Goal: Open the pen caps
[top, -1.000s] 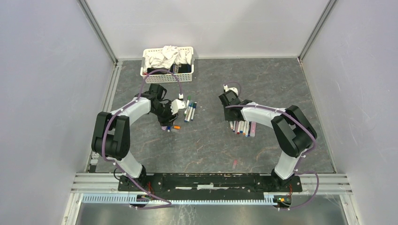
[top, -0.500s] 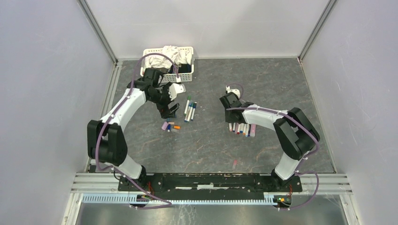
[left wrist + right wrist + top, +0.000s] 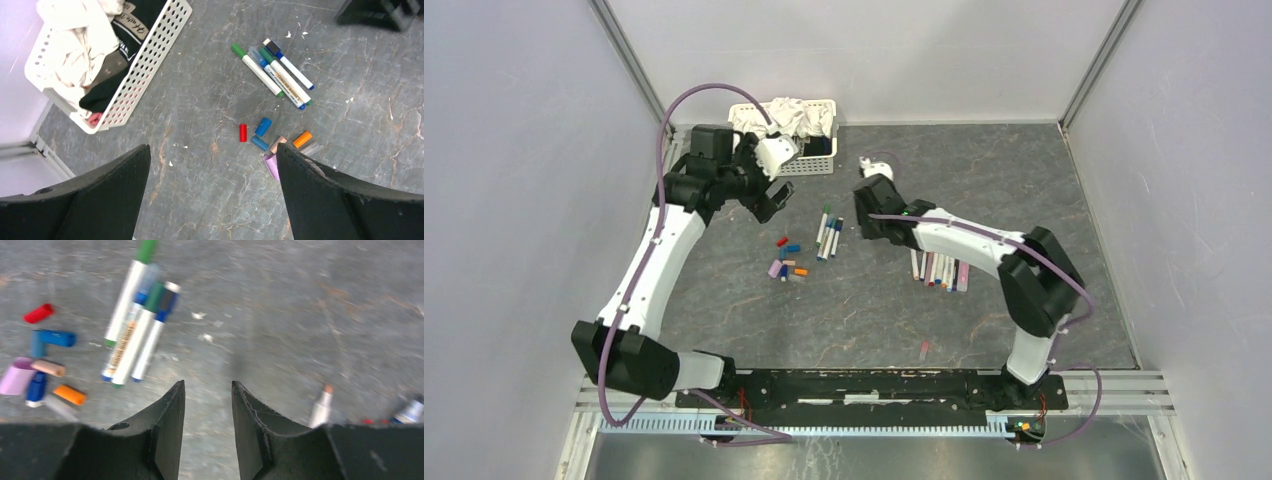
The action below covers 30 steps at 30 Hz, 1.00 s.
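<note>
My left arm stretches to the far-left corner, left end effector (image 3: 212, 150) high beside basket (image 3: 150, 65), fingers wide apart, empty. My right end effector (image 3: 207, 385) sits mid-surface, fingers narrowly apart, empty. Open room along the right edge. Four pens (image 3: 272, 75) bundled; seven-odd loose caps (image 3: 263, 126) just nearside.

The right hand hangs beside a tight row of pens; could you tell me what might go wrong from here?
The pens lie touching, so the right hand could pinch two at once or scatter them. The loose caps sit close by and might roll if nudged. The right wrist view is blurred, so aiming may suffer.
</note>
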Motion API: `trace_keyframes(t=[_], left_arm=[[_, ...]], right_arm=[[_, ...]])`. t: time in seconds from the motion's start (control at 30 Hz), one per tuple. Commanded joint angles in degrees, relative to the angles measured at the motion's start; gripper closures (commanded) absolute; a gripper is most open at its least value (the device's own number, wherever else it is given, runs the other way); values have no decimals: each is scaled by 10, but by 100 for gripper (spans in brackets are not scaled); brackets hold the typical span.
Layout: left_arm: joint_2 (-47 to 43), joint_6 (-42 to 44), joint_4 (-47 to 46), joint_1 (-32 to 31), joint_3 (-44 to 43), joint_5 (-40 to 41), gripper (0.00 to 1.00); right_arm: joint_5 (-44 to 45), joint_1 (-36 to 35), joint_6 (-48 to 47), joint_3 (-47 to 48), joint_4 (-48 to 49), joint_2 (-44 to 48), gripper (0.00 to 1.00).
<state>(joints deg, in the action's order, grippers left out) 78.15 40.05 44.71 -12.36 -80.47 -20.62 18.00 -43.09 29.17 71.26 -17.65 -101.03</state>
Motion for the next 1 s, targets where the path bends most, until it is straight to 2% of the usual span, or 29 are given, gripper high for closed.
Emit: trace_keyframes(t=[0.0, 0.2, 0.43, 0.77, 0.97], left_arm=[[-21, -55, -38, 5, 34, 50, 0], [-31, -65, -19, 5, 69, 6, 0], [-46, -58, -8, 5, 85, -4, 0], [-49, -43, 4, 5, 75, -6, 0], [-43, -39, 6, 5, 72, -12, 0]], right_arm=[[-42, -22, -10, 94, -1, -87, 56], [-65, -26, 5, 198, -12, -187, 56], [-49, -27, 13, 249, -28, -248, 59], [3, -27, -7, 237, -51, -258, 67], [43, -26, -39, 175, -46, -216, 79]])
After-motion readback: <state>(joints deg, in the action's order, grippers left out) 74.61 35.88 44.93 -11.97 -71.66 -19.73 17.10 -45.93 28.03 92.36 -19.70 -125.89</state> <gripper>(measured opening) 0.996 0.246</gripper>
